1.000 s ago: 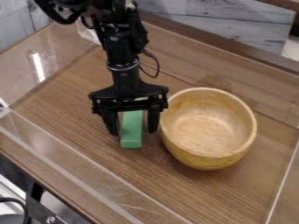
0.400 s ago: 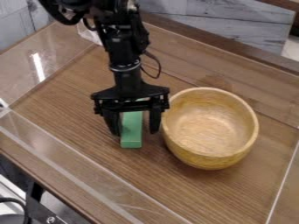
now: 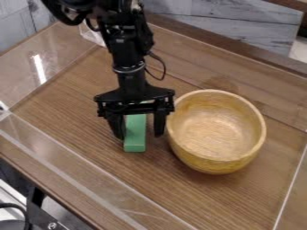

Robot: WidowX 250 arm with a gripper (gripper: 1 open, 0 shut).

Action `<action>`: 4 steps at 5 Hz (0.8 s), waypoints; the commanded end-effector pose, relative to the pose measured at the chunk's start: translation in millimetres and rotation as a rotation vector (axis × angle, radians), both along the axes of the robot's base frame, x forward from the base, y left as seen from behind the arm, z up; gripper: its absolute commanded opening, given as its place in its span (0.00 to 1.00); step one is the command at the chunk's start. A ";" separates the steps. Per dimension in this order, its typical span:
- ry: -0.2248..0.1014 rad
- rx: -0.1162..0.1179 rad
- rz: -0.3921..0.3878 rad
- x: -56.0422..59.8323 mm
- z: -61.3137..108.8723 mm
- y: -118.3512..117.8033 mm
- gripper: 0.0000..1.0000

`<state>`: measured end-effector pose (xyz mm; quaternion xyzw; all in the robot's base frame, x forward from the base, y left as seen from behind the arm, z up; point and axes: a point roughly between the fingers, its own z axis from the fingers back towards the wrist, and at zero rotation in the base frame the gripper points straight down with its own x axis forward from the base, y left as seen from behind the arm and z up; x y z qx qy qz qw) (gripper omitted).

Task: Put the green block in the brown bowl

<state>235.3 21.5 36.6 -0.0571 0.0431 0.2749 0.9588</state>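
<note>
Jaws (image 3: pixel 138 131) stand wide open in my view, pointing down above the worktop (image 3: pixel 84 166), with one black fingertip on each side of the green block (image 3: pixel 135 142). I see them around the block, but they are not closed on it, and nothing is gripped. Whether one fingertip touches the side of the block, I cannot tell from this picture.

The green block lies flat on the worktop, outside the bowl, just beside its left wall. Its long side runs roughly from the top of my picture to the bottom. The upper part of the block is partly hidden under the jaws, and the lower end comes out freely toward me.

The brown bowl (image 3: pixel 214 154) stands upright on the worktop, to the right of the block, and its round opening looks up. I see only the bare light wood inside. The right fingertip, as I see it in the picture, is very near to the bowl's rim; if they touch, I cannot say.

The black arm (image 3: pixel 124 49) comes down from the upper left, from the side of the far edge of the worktop, and a thin dark cable (image 3: pixel 157 63) makes a loop beside it. I can read no writing, label or brand.
</note>
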 end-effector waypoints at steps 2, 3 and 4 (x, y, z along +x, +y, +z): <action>-0.044 0.003 0.001 12.2 8.6 3.6 1.00; -0.042 0.001 0.002 12.6 7.7 4.4 1.00; -0.038 0.000 0.003 12.8 6.7 5.1 1.00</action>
